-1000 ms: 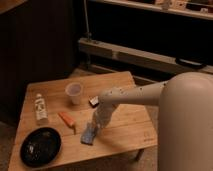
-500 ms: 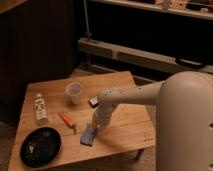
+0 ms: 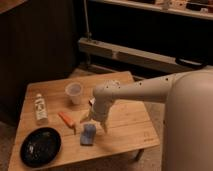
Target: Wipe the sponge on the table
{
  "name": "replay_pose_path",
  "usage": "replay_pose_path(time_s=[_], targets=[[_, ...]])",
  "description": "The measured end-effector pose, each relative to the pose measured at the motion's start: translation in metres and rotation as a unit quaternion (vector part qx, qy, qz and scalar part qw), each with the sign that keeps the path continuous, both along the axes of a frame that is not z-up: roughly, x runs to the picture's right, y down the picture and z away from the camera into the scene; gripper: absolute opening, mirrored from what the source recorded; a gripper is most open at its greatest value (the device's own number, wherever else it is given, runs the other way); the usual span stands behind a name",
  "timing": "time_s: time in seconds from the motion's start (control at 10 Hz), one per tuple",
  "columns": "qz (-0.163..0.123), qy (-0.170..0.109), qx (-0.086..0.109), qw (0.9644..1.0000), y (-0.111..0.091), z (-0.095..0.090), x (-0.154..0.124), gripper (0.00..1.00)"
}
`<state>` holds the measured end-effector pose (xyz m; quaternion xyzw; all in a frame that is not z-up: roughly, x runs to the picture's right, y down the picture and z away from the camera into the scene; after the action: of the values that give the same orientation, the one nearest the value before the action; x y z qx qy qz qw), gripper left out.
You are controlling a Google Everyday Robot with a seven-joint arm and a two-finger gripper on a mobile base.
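A small blue sponge, a soft pad with rounded corners, lies flat near the front middle of the slatted bamboo table. The robot's gripper hangs just above the sponge's far end, jaws spread apart and gripping nothing. An orange tool lies just beside the sponge on the camera's left. A clear cup, white bottle and black plate sit farther off.
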<state>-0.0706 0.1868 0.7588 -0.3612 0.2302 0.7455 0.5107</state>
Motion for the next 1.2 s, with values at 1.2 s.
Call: replay_pose_path(time_s=[1.2], targets=[[-0.058, -0.046, 0.013, 0.9972, 0.025, 0.046, -0.026, 0.80]])
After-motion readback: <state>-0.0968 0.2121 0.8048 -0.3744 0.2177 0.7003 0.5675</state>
